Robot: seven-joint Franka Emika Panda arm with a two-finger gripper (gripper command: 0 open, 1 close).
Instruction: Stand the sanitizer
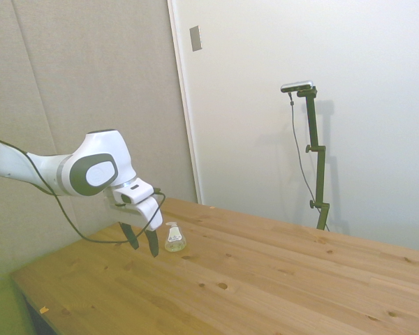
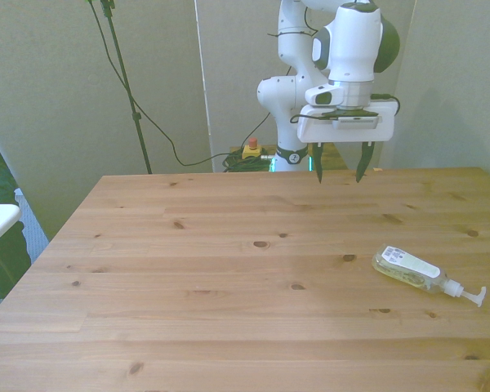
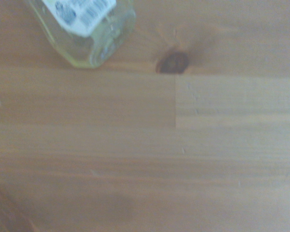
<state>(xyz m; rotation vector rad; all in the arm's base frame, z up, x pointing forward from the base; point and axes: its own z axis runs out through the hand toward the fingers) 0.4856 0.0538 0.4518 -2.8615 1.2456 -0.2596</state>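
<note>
The sanitizer (image 2: 416, 270) is seen lying on its side on the wooden table (image 2: 229, 278), near the edge at the front view's right, with its white pump nozzle (image 2: 471, 294) turned toward the near corner on that side. Its label faces up, and pale yellowish liquid shows through the clear body. In the wrist view the bottle's base end (image 3: 84, 29) is caught at the margin, beside a dark knot (image 3: 173, 62) in the wood. The gripper (image 2: 339, 175) is held above the table's far edge, well apart from the bottle, with its jaws spread wide and nothing between them. In the side view the gripper (image 1: 142, 245) hangs just beside the sanitizer (image 1: 173, 238), fingers pointing down.
</note>
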